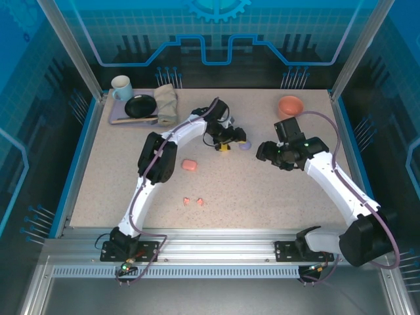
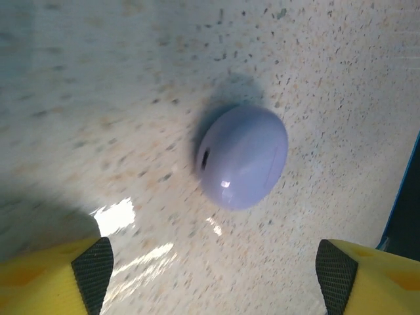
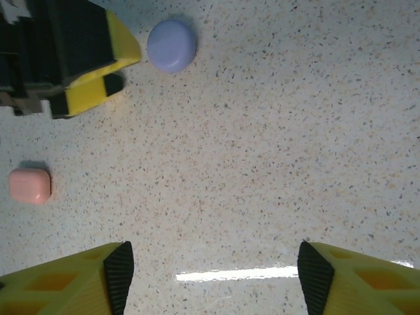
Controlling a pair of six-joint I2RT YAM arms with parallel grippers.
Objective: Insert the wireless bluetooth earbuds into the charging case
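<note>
Two tiny salmon-pink plastic earbuds (image 1: pixel 187 201) lie loose on the speckled table (image 1: pixel 275 197), at 6 o'clock from a rounded pink case (image 1: pixel 189 165). The left wrist view adds the closed lilac domed case (image 2: pixel 241 157) with its seam, at 12 o'clock from the left claw (image 2: pixel 213 262), which is released. The right claw (image 3: pixel 210 269) is released too.

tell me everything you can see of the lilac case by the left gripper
The lilac charging case is a smooth, rounded pebble of glossy plastic with a small highlight on its shell. It looks closed: a thin seam runs across one side, and a small dark slot sits on the opposite edge. It lies flat on the speckled table, casting a soft shadow. Nothing touches it; the left gripper is just short of it, jaws spread wide.
</note>
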